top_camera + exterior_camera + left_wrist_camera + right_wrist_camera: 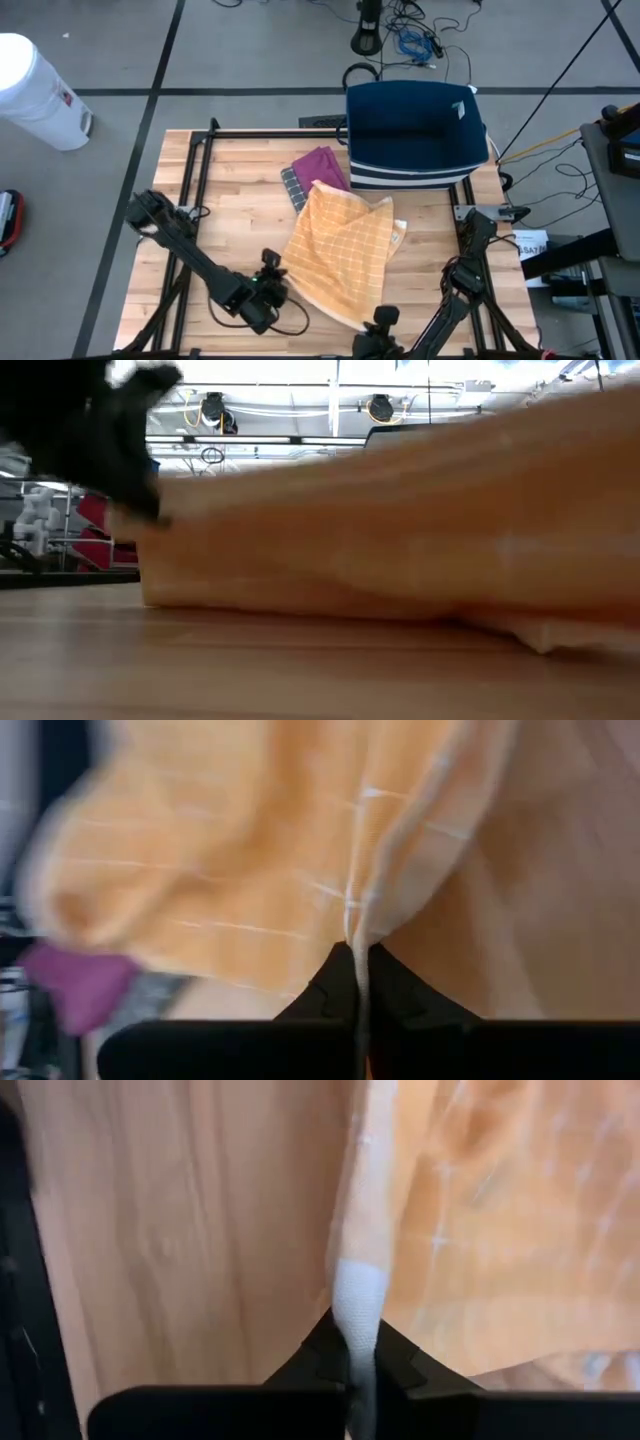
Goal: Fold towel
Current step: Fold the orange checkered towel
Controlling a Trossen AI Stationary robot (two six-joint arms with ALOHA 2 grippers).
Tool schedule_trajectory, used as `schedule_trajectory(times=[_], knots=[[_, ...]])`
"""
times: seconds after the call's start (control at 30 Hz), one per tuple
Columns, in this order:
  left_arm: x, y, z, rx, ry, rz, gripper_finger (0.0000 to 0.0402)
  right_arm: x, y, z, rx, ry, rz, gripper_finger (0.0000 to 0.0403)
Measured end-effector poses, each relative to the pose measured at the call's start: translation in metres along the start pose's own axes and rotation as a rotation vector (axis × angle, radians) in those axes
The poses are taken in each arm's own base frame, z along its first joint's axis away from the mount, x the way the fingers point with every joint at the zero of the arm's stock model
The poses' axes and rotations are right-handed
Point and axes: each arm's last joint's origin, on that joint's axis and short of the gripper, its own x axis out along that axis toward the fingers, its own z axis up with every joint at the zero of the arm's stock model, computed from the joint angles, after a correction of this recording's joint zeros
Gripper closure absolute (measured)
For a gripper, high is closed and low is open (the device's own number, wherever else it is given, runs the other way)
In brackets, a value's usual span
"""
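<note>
An orange towel (340, 255) with thin white grid lines lies rumpled on the middle of the wooden table (230, 190); it fills most of the low view (400, 530). My left gripper (272, 277) is shut on the towel's near left corner. My right gripper (378, 318) is shut on its near right corner, close to the table's near edge. The towel's far part (350, 205) rests on the table. My left gripper pinches the towel's near left edge (355, 920) between its two fingers, slanting down from the near left. The cloth rises from the fingers in a fold; the far part lies on the table. My right gripper pinches the towel's whitish hemmed corner (357, 1295) between its two fingers, slanting down from the near side. The cloth beyond the fingers runs off toward the far side, and the rest of the towel lies on the table.
A purple cloth (320, 165) and a grey patterned cloth (293, 187) lie just beyond the towel's far left. A navy basket (415, 135) stands at the far right of the table. Bare wood shows on the left half. A white bin (35, 90) stands on the floor.
</note>
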Motion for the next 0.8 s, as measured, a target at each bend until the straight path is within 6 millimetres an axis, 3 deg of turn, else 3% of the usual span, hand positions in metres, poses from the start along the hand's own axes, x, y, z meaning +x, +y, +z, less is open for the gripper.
schedule_trajectory(times=[0.17, 0.27, 0.43, 0.6, 0.8], knots=[[-0.046, 0.035, 0.003, -0.08, -0.158, 0.138, 0.04, -0.027, -0.03, 0.019, 0.02, -0.156, -0.002, 0.0403], [-0.079, 0.064, 0.004, -0.13, -0.267, 0.197, 0.04, -0.051, -0.06, 0.032, 0.03, -0.237, 0.014, 0.0403], [-0.143, 0.123, 0.005, -0.236, -0.474, 0.268, 0.0401, -0.103, -0.123, 0.046, 0.075, -0.413, 0.054, 0.0403], [-0.206, 0.185, -0.002, -0.314, -0.675, 0.266, 0.0401, -0.152, -0.2, 0.05, 0.136, -0.577, 0.103, 0.0403], [-0.256, 0.238, -0.009, -0.382, -0.815, 0.271, 0.0401, -0.197, -0.271, 0.054, 0.172, -0.798, 0.115, 0.0403]])
